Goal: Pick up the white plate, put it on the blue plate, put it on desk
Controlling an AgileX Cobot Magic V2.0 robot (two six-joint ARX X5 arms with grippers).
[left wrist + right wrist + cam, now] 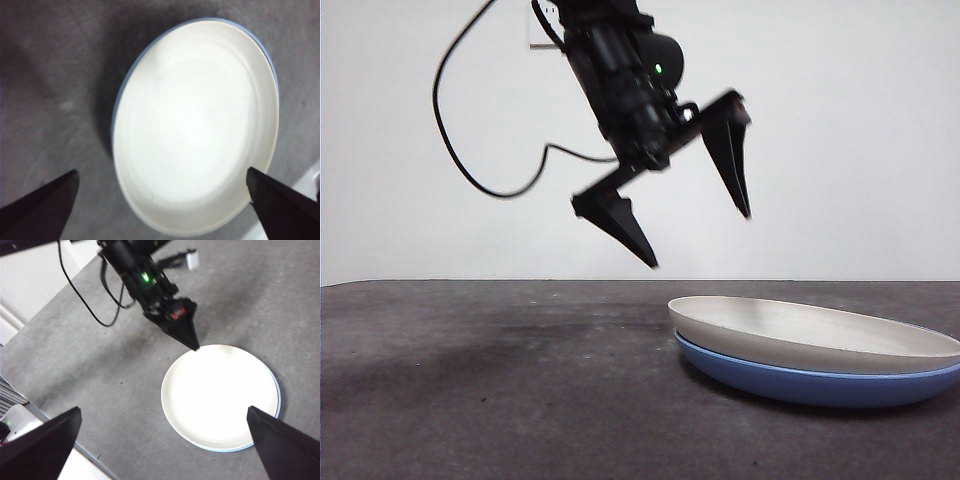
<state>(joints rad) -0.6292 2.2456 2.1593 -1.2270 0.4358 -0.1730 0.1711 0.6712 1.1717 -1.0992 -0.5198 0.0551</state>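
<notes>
The white plate [800, 330] sits stacked in the blue plate [800, 385] on the desk [470, 380] at the right. My left gripper [700, 240] hangs open and empty above the plates' left edge, clear of them. In the left wrist view the white plate [200, 130] fills the space between the jaws, with a thin blue plate rim [116, 107] showing. My right gripper [164, 410] is open and empty, high above the desk. Its view shows the white plate [220, 395], the blue plate rim [278, 390] and the left gripper [182, 327] over the plate's edge.
A black cable [450, 130] loops from the left arm. The desk edge [60, 435] and a white object [15, 425] beyond it show in the right wrist view. A plain white wall stands behind the desk.
</notes>
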